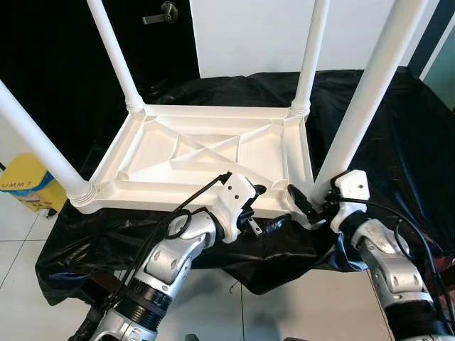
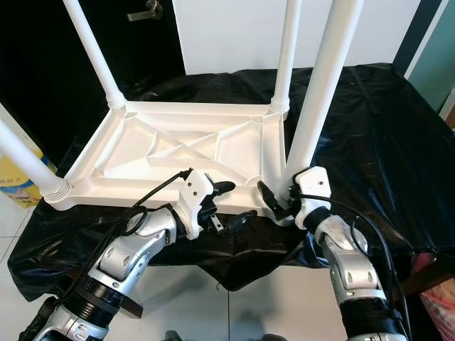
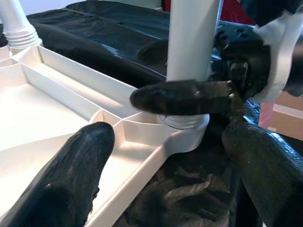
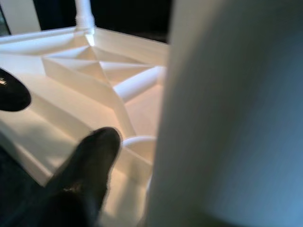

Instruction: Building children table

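Upside down on a bench draped in black sheeting (image 1: 398, 128): white plastic children table top (image 1: 206, 153), ribbed underside up, four white legs rising from its corner sockets.

Right claw (image 1: 313, 201) open around the base of the near right leg (image 1: 370, 99), just above its socket; one black finger (image 3: 180, 99) laid across the front of the leg in the left wrist view, white wrist housing (image 1: 352, 186) pressed beside the leg. Leg looming just beside the lens in the right wrist view, pale and blurred, with one dark finger (image 4: 90, 165) over the ribbed tray beyond.

Left claw (image 1: 259, 202) spread wide at the near rim of the top, directly across from the right claw and close to it, holding nothing; one finger (image 3: 71, 179) over the inside of the tray, the other (image 3: 265, 165) outside the rim over the black sheeting, the tray rim between them.

Beyond the left claw, across the tray: far left leg (image 1: 114, 53) and far right leg (image 1: 313, 53), both upright in their sockets. Off to the left of the left claw: near left leg (image 1: 35, 138), leaning outward in the eye views. Further left, down on the tiled floor (image 1: 21, 284), a yellow object (image 1: 28, 186). Behind everything, a dark door with a lever handle (image 1: 162, 13).
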Controlling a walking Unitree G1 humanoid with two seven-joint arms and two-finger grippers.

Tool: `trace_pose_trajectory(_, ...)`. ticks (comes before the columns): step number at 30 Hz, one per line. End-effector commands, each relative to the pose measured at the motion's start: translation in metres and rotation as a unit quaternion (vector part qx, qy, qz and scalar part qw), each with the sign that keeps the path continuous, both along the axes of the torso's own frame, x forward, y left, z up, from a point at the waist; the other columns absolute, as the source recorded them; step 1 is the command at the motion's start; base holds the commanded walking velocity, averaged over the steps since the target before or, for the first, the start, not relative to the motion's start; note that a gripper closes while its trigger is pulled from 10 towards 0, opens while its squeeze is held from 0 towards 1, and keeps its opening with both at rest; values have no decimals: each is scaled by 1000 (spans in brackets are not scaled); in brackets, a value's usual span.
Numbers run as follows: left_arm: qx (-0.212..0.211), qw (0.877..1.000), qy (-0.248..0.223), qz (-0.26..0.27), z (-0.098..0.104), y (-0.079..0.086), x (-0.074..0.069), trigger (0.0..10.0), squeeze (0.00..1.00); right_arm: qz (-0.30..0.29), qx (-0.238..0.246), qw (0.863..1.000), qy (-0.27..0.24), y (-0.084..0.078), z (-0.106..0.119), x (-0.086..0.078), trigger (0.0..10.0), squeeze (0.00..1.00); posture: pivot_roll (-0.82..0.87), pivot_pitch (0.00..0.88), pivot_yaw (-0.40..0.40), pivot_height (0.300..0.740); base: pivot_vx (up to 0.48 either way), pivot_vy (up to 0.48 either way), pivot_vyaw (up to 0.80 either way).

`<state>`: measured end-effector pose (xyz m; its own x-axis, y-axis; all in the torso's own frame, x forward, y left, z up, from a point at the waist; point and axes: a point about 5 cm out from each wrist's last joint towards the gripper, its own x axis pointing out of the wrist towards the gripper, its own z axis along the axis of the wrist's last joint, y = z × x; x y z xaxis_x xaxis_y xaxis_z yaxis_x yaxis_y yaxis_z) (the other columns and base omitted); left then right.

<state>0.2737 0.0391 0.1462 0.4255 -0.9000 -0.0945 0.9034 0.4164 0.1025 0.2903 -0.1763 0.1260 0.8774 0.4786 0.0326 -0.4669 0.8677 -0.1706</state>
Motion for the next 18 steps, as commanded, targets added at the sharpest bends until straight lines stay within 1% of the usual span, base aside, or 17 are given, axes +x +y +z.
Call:
trace_pose_trajectory(1,17,999,2,-31,-3,-2,-3,10000,0,17,-19,1000,7,1,-3,1,1961,0,-166,22,31,740,0,0,0)
trace_pose_trajectory(2,19,999,1,-29,-4,-1,-4,10000,0,22,-20,1000,10,1,-5,1,0,0,-162,21,28,740,0,0,0)
trace_pose_trajectory(11,19,1000,1,-25,-4,1,-4,10000,0,20,-20,999,22,-4,-12,-1,0,0,-167,22,30,740,0,0,0)
trace_pose_trajectory(12,19,999,2,-26,-4,0,-4,10000,0,14,-17,999,26,-5,-13,-2,10000,0,-170,22,32,740,0,0,0)
trace_pose_trajectory(18,20,999,1,-30,-4,-1,-3,10000,0,-9,-4,1000,29,-3,-18,-6,10000,0,-171,22,34,740,0,0,0)
